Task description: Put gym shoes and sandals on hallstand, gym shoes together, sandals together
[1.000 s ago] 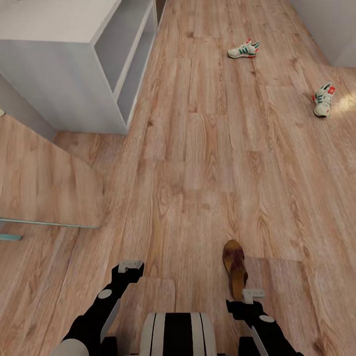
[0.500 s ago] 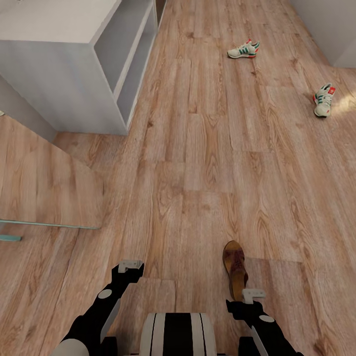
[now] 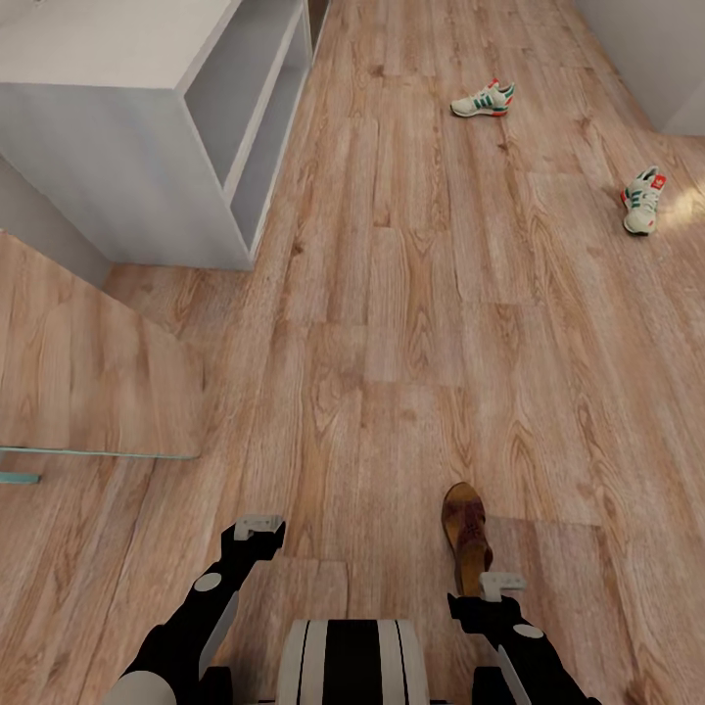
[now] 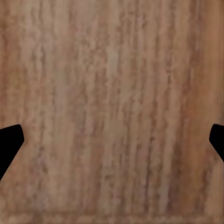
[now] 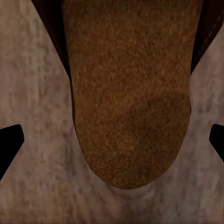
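Observation:
One dark reddish-brown sandal (image 3: 466, 534) lies on the wood plank floor (image 3: 392, 323) just ahead of my base, toe pointing away. My right gripper (image 3: 501, 585) hangs open over its near end, and in the right wrist view the tan insole (image 5: 128, 102) sits between the wide-apart fingertips (image 5: 9, 142), apart from both. The other sandal is out of view. Two white gym shoes with green stripes lie far ahead, one (image 3: 482, 99) mid-corridor and one (image 3: 641, 200) to the right. My left gripper (image 3: 258, 529) is open over bare planks (image 4: 112, 112).
A light grey unit with two open tiers (image 3: 196, 108) stands at the far left; its upper part is cut off, so I cannot tell if it is the hallstand. A glass-edged panel (image 3: 98, 452) lies at the left. A pale wall (image 3: 656, 49) closes the far right.
The whole head view has slid down slightly, so the camera has crept forward. The sandal sits a little closer under my right gripper. Both arms hold their pose.

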Controlling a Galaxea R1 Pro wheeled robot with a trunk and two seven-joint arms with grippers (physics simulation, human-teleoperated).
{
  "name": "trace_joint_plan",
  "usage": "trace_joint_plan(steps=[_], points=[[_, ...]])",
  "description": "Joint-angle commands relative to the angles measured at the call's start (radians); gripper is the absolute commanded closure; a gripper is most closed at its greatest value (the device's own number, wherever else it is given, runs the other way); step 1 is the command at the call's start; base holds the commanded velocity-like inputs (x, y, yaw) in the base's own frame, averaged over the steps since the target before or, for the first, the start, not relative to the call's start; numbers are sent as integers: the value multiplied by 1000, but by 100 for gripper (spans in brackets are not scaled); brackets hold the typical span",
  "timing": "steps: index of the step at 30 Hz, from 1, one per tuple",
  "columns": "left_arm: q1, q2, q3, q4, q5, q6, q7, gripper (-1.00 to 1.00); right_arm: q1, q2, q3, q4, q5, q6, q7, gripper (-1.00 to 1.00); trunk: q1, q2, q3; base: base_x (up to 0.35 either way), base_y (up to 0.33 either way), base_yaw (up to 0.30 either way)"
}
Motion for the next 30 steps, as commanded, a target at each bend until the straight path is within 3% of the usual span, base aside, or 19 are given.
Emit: trace_joint_plan(steps=[1, 25, 30], points=[[0, 0, 1, 1, -1, -3, -3, -100, 0, 0, 0, -2, -1, 5, 0, -100, 0, 0, 0, 6, 0, 0], [0, 0, 1, 0, -1, -2, -3, -100, 0, 0, 0, -3, -1, 5, 0, -100, 1, -1, -20, 1, 0, 0], [0, 0, 1, 0, -1, -3, -3, -100, 0, 0, 0, -3, -1, 5, 0, -100, 3, -2, -40, 0, 0, 0]])
